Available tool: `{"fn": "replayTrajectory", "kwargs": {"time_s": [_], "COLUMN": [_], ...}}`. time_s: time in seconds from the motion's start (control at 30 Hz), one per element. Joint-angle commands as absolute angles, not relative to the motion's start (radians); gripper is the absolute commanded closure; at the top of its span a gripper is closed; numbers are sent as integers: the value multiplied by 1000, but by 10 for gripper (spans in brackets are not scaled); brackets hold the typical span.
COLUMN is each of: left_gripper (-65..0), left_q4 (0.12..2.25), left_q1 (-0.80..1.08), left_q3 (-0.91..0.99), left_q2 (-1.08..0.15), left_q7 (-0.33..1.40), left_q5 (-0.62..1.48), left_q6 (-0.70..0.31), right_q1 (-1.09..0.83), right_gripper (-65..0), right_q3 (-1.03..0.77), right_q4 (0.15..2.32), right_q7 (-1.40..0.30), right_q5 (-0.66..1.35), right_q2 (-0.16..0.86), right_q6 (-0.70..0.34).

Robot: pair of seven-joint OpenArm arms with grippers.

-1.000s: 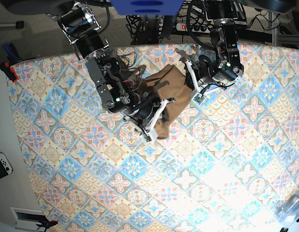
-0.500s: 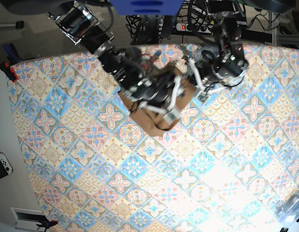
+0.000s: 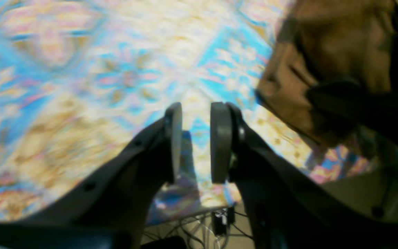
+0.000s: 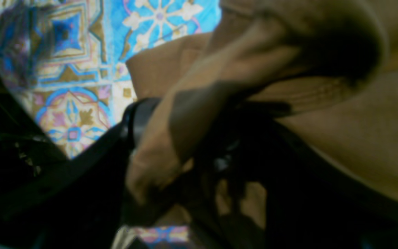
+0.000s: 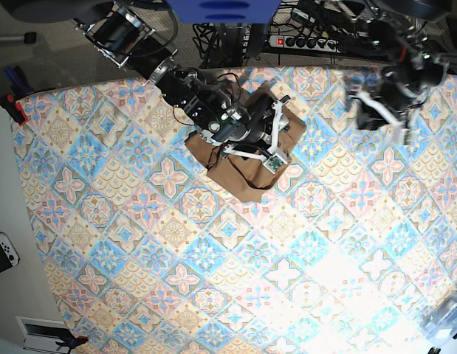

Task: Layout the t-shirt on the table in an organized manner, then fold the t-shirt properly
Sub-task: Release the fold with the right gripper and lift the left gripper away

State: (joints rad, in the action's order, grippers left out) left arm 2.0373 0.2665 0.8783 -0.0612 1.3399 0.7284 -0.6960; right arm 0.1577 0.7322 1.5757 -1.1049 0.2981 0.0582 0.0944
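The left gripper has let go of the t-shirt and pulled away from it: in its wrist view the two pads stand a little apart with nothing but patterned worktop showing between them, and the shirt sits off to the upper right of the jaws, not touching them. In the base view this arm now hangs well to the right of the shirt, over bare cloth near the far edge of the worktop, whereas a second ago it was pressed against the shirt's right side.

The right gripper has swung across and now sits on top of the shirt. Its wrist view is blurred and dark, but a fold of tan cloth lies draped across one finger. The jaws look parted, not pinched, though the picture does not show this clearly, so I cannot tell whether cloth is held.

The t-shirt itself has changed shape. Against the right gripper as landmark, it spreads out underneath and below-left of it as a rumpled, uneven bundle, partly raised off the worktop near the far middle edge. Earlier it was a looser heap strung between the two arms.

My reading is that a fold has just been laid over and released. What remains is to free the right gripper from the draped cloth without dragging the layers askew.
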Motion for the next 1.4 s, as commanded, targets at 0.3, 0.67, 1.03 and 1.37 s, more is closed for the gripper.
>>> {"fn": "replayTrajectory", "kwargs": {"time_s": [0.3,0.67,1.03,1.37], "left_gripper": [-144,-144,-143,0], "left_q4": [2055,2055,2055,2058], "left_q1": [257,255,260,240], "left_q3": [883,883,858,558], "left_q2": [-64,-62,-67,-113], "left_q7": [1323,1325,1326,1322], "left_q5": [739,737,739,641], "left_q6": [-698,-698,-698,-698], "right_q1": [176,173,249,130], "right_gripper": [-259,-254,-250,0], "right_q3": [1007,1161,1013,728], "right_q4": [1664,1728,1833,1839], "right_q7": [-1185,-1221,-1204,-1030], "right_q5": [-122,-338,-234,-145], "right_q2": [8,-25,-22,-1], "right_q6": [90,90,243,205]}}
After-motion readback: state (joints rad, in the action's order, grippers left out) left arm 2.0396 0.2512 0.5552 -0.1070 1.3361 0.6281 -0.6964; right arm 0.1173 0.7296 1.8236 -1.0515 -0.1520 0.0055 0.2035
